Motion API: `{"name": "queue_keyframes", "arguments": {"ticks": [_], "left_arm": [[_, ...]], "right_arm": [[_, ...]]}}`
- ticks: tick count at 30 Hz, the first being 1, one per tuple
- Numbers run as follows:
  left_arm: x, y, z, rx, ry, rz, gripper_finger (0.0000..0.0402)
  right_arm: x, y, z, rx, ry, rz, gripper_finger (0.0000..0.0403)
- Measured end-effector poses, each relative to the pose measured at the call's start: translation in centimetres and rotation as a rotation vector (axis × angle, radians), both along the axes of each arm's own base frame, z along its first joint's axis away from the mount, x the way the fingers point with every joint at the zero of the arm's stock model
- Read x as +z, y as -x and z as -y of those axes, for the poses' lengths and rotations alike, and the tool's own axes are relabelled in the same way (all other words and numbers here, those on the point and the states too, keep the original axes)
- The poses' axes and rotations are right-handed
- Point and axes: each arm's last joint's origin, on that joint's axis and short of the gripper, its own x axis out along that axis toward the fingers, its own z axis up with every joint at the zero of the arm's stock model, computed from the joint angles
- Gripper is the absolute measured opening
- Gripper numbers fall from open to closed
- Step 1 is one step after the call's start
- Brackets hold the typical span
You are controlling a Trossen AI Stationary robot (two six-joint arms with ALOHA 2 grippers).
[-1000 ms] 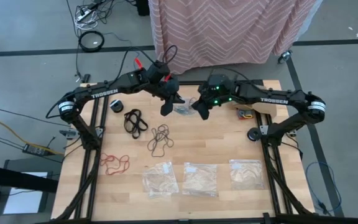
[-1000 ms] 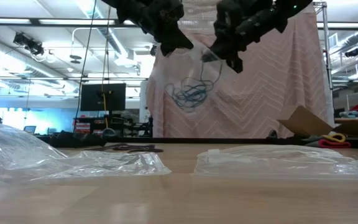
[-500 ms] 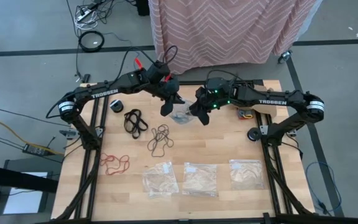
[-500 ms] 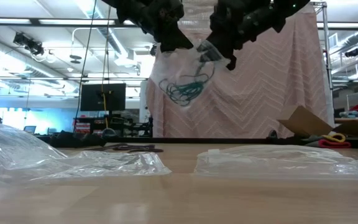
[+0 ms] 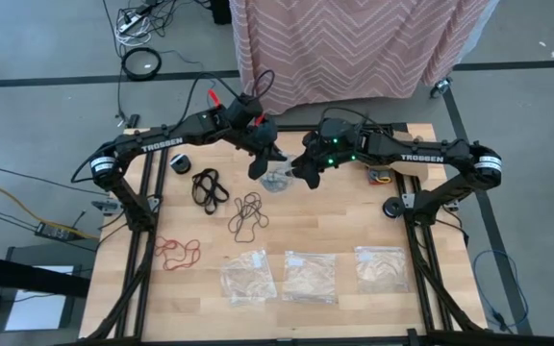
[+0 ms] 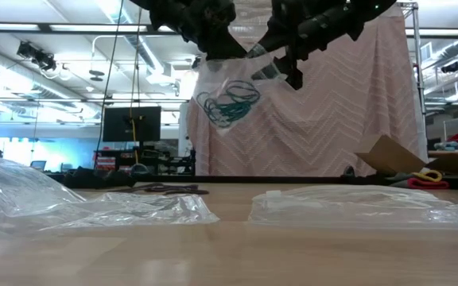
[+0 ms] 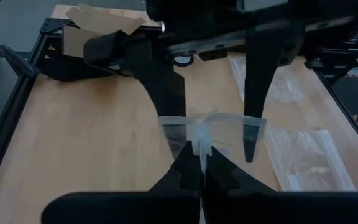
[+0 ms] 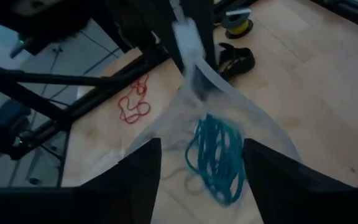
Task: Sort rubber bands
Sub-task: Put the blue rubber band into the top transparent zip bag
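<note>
Left gripper [image 7: 201, 163] pinching bag [image 6: 233, 95], teal rubber bands [image 6: 227, 104] hanging below

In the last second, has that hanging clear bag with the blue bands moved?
Yes. In the low view the bag has swung left and up against the pink curtain behind it, toward the left end effector pinching its top.

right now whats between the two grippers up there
A clear bag holding teal rubber bands, pinched by the left gripper; right gripper open beside it, low view.
</note>
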Motion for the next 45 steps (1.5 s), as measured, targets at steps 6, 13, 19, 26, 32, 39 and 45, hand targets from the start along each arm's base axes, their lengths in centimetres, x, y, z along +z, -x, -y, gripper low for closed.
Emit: {"name": "queue_keyframes", "arguments": {"ticks": [6,13,19,26,32,39,45], "left_arm": [[-0.1,0.1,0.0,-0.003,0.007,-0.009,0.0000],[0.3,-0.2,0.0,-0.016,0.003,0.036,0.0000],[0.4,-0.2,0.0,0.009,0.035,0.038,0.0000],[0.5,-0.2,-0.2,0.080,0.078,0.033,0.0000],[0.5,-0.3,-0.3,0.113,0.100,0.030,0.0000],[0.4,-0.2,-0.6,0.082,0.043,0.037,0.0000],[0.5,0.0,-0.9,0.072,0.052,0.043,0.0000]], "right_arm": [[0.3,-0.1,0.0,0.005,-0.042,0.034,0.0189],[0.4,-0.1,-0.2,0.016,-0.029,0.039,0.0202],[1.2,-0.2,0.6,0.065,-0.004,0.138,0.0231],[1.6,0.2,1.5,0.139,-0.032,0.182,0.0250],[0.7,0.8,1.6,0.159,-0.132,0.085,0.0246],[1.2,1.3,1.8,0.111,-0.190,0.082,0.0219],[2.6,2.9,1.9,0.084,-0.176,0.103,0.0197]]}}
